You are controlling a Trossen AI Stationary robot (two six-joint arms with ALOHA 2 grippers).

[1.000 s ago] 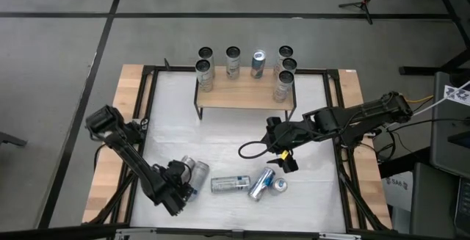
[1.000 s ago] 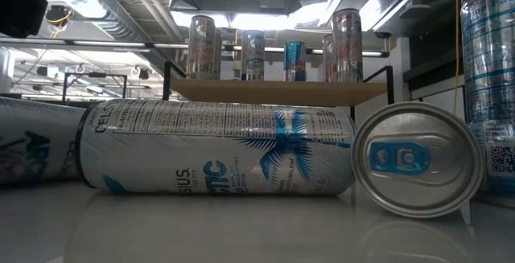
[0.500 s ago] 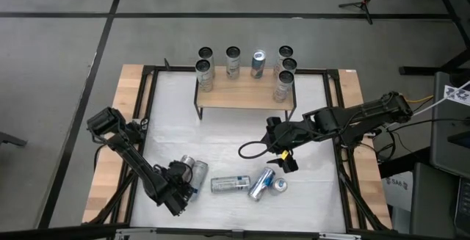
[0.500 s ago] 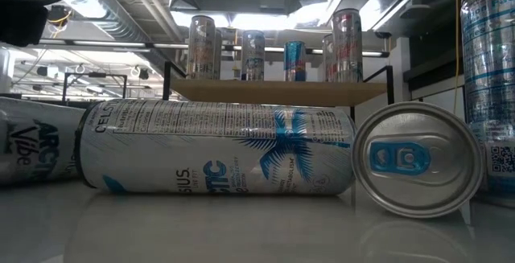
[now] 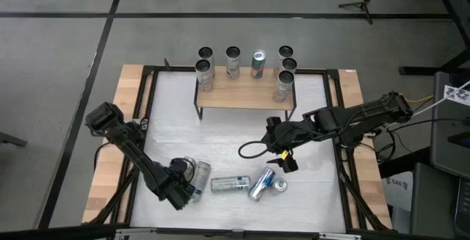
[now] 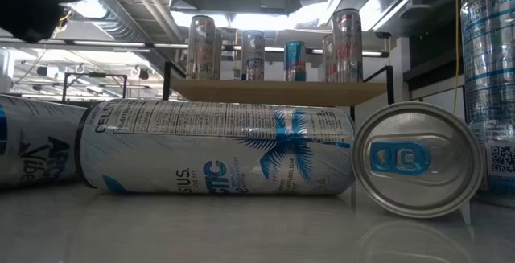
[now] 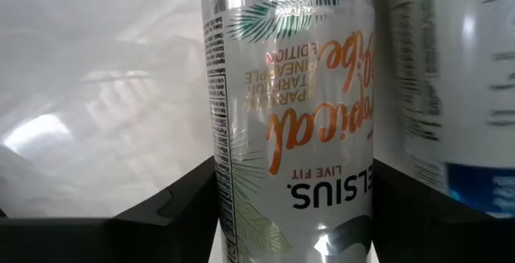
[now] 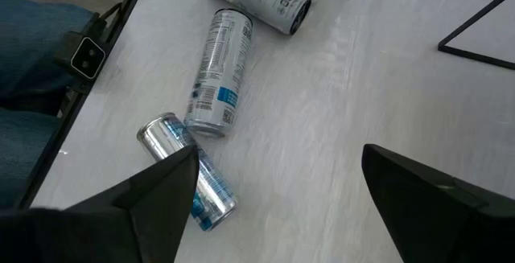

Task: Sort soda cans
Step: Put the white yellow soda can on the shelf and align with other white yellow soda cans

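Note:
Two soda cans [image 5: 195,171] lie side by side at the near left of the table. My left gripper [image 5: 183,185] points down over them, its fingers on either side of the silver can with orange lettering [image 7: 294,134]. The blue-labelled can [image 7: 459,118] lies just beyond one finger. More soda cans [image 5: 230,184] [image 5: 261,183] lie near the front middle. My right gripper [image 5: 286,163] hangs open above the table's right middle, holding nothing. My left gripper has the orange-lettered can between its two fingers, which lie against its two long sides [image 7: 221,215] at the end bearing the brand name. The fingers come from above, pointing down, across the can. The can lies on its side on the table.
A wooden shelf [image 5: 242,97] at the far middle carries several upright cans [image 5: 233,62]. One can stands upright at the near right [image 6: 487,94]. A person's blue-clad legs [image 8: 32,62] show beyond the table's edge. White table lies bare between the shelf and the lying cans.
The blue-labelled can at the far left of the low view has rolled a little where it lies, its lettering turning into view. My right arm has kept still.

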